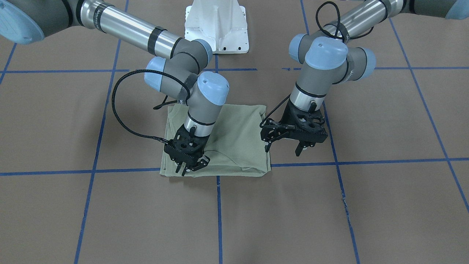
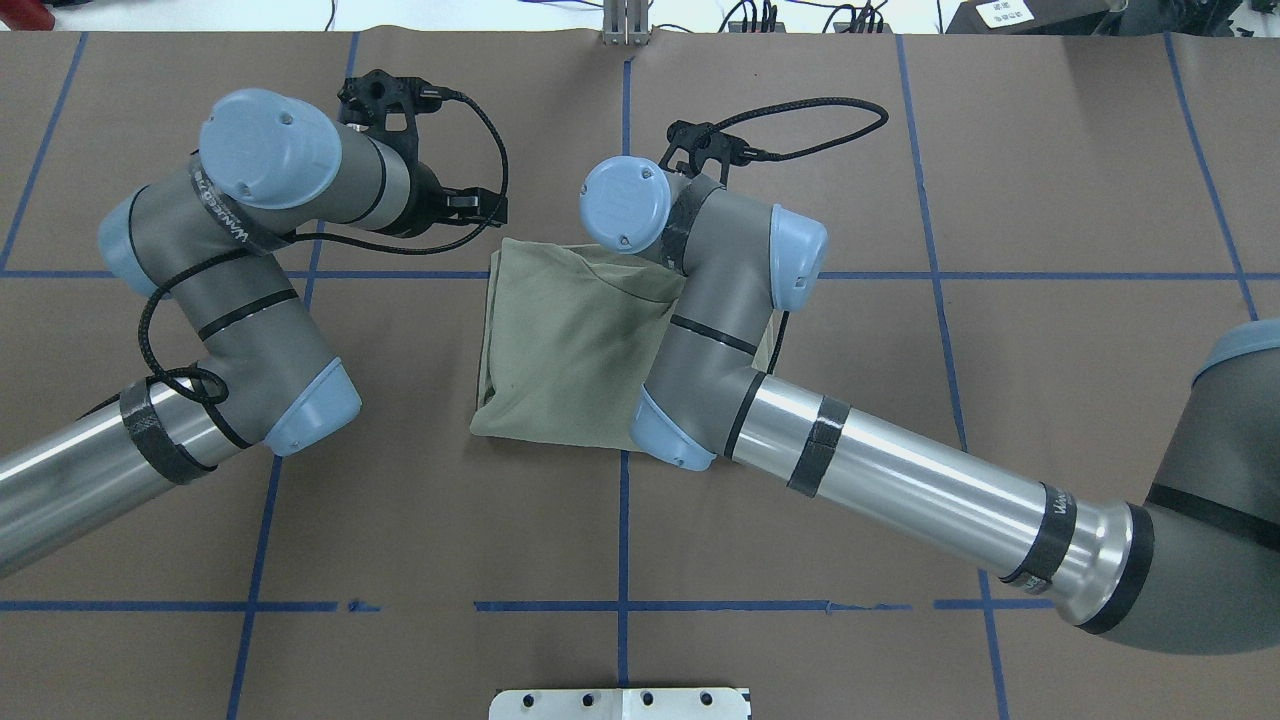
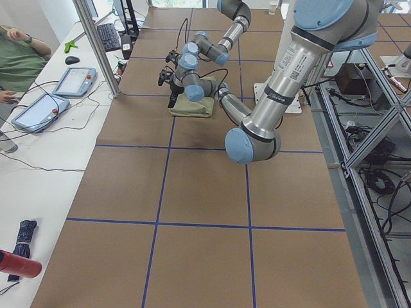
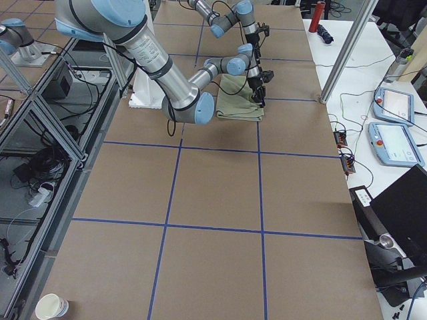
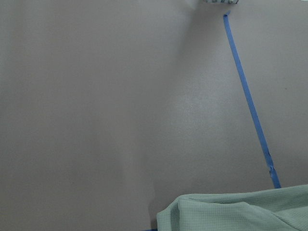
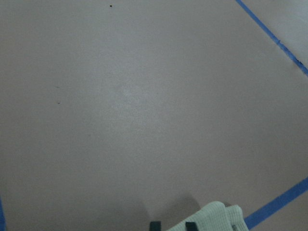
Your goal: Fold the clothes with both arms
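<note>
White capital letters run along the black fabric strap (image 2: 222, 212) wound round the grey wrist housing of my silver-grey left arm (image 2: 245, 330). They begin "WAN"; the rest I cannot make out. Similar white lettering stands on a black band (image 1: 96, 15) round the silver tube of my right arm (image 1: 124, 29), too small to read. A pale sticker (image 3: 296, 63) on my left arm carries dark print, and a white paper label (image 2: 1000, 12) lies on a dark box; both are illegible.

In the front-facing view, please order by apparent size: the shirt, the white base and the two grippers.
1. shirt
2. white base, though the top edge cuts it off
3. left gripper and right gripper, too alike to rank
</note>
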